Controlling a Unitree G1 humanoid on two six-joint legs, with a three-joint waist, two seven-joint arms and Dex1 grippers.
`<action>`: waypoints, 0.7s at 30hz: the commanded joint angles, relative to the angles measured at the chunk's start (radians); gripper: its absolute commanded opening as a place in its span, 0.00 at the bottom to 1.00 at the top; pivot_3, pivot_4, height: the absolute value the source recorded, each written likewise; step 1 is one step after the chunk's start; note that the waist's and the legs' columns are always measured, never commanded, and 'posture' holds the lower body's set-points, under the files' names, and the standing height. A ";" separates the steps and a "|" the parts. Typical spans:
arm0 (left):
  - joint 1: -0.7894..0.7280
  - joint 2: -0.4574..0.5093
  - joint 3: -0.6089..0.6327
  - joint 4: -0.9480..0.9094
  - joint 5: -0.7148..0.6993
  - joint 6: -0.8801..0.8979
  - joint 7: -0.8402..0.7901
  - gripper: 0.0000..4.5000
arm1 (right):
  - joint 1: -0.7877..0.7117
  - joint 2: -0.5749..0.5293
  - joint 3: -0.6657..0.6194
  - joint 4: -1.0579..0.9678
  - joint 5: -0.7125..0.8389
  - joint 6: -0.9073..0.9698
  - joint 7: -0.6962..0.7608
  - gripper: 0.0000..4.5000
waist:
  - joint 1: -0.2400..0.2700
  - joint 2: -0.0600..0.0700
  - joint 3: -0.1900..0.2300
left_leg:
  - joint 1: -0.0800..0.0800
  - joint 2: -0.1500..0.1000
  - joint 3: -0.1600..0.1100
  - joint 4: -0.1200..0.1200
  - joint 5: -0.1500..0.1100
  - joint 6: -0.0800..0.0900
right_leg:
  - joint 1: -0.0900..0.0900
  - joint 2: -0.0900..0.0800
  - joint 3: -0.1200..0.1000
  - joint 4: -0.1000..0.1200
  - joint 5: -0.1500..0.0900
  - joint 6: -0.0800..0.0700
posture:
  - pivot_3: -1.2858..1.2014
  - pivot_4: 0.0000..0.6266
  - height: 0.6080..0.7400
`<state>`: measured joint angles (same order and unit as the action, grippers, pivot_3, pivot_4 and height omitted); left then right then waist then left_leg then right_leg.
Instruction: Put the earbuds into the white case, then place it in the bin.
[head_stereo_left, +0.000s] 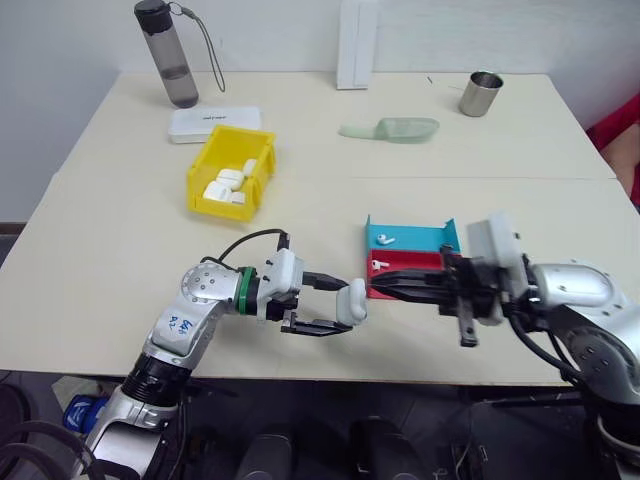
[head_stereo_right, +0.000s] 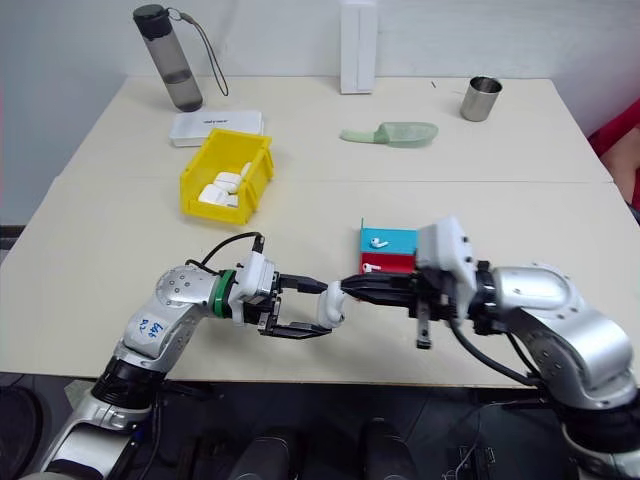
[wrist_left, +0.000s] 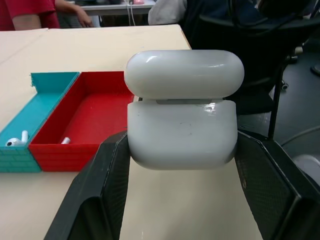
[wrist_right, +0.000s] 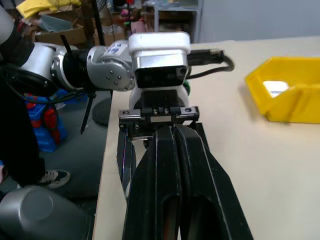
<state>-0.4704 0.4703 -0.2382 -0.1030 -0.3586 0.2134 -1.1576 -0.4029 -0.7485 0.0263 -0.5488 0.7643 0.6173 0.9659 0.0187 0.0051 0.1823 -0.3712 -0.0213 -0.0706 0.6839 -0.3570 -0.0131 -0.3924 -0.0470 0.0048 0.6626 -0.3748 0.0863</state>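
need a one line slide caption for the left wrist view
Left claw holds the white case, lid ajar, beside the red and blue tray with two earbuds.

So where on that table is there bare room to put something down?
The widest bare patch is the near left of the beige table, in front of the yellow plastic bin. Another lies far right, between the pale green scoop, the steel cup and the red and blue tray. The near middle is crowded: both grippers meet at the glossy white case.

Bright even overhead light, soft faint shadows on the desk (head_stereo_left: 120, 250), glare streak on the white case (wrist_left: 182, 107), blurred background behind it.
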 joint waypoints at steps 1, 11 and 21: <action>-0.026 -0.009 -0.007 -0.041 -0.001 0.018 0.011 0.61 | -0.035 -0.018 0.061 -0.027 -0.039 0.043 -0.008 0.01 | 0.005 0.000 0.000 | 0.000 0.000 0.000 0.000 0.000 0.000 | 0.000 0.000 0.000 0.000 0.000 0.000 | 0.52 0.24 1.00; -0.010 -0.010 0.041 -0.099 -0.041 0.042 0.033 0.61 | 0.043 -0.102 0.002 0.017 -0.087 0.043 0.023 0.01 | 0.005 0.000 0.000 | -0.001 -0.001 -0.001 0.000 0.000 0.000 | 0.000 -0.001 -0.001 0.000 0.000 0.000 | 0.52 0.24 1.00; 0.125 0.013 0.307 -0.154 -0.223 0.148 0.169 0.61 | 0.394 0.012 -0.383 -0.057 0.125 -0.026 -0.040 0.09 | 0.002 -0.001 0.000 | 0.000 0.000 0.000 0.000 0.000 0.000 | 0.000 0.000 0.000 0.003 0.000 0.000 | 0.52 0.24 1.00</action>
<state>-0.3584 0.4644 -0.0386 -0.2148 -0.5158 0.3326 -1.0445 -0.0495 -0.7672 -0.2635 -0.5353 0.8329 0.6285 0.9589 0.0205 0.0044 0.1825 -0.3708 -0.0206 -0.0712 0.6837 -0.3571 -0.0129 -0.3926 -0.0465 0.0042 0.6661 -0.3748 0.0863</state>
